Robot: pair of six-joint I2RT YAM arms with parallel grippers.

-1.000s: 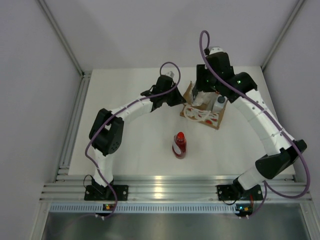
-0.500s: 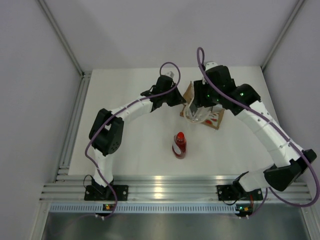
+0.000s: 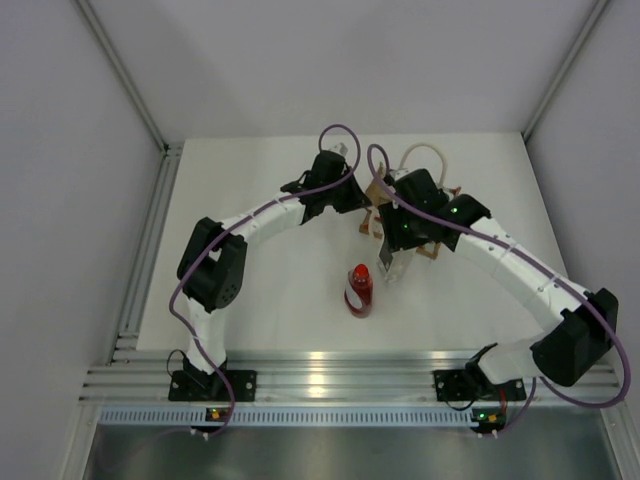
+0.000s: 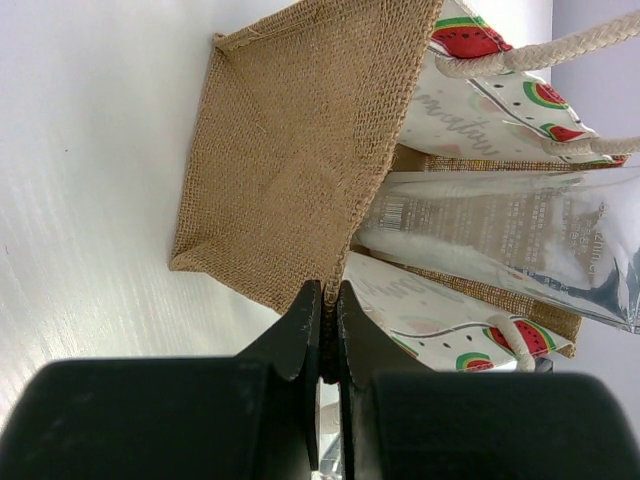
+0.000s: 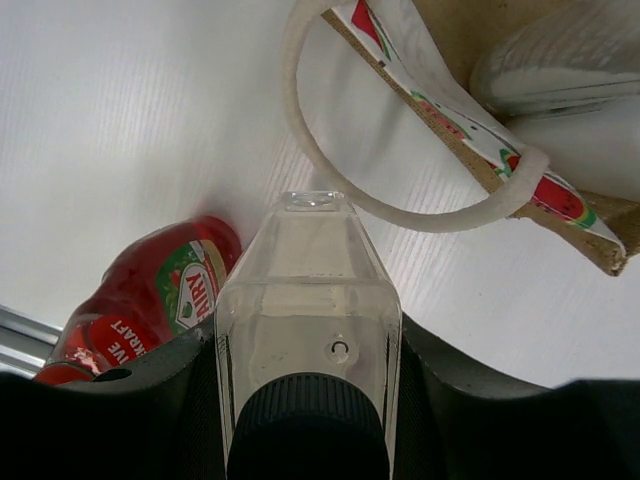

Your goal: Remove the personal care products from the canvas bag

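The canvas bag (image 3: 377,188) stands at the back of the table, mostly hidden under my right arm. My left gripper (image 3: 360,197) is shut on its burlap edge, seen up close in the left wrist view (image 4: 328,300). My right gripper (image 3: 396,240) is shut on a whitish clear bottle with a dark cap (image 3: 388,264), held outside the bag. The right wrist view shows that bottle (image 5: 308,290) between my fingers. The red bottle (image 3: 359,290) stands on the table just left of it, and shows in the right wrist view (image 5: 150,290). A silvery container (image 4: 500,230) remains in the bag (image 4: 290,150).
A cream rope handle (image 3: 425,152) loops out behind the bag, and another (image 5: 400,215) lies on the table near the held bottle. A whitish object (image 5: 560,70) sits inside the bag's mouth. Grey walls enclose the table; an aluminium rail (image 3: 320,375) runs along the near edge.
My right gripper has come out of the bag with the whitish bottle and moved toward the near left, close to the red bottle. The left gripper has stayed on the bag's edge.
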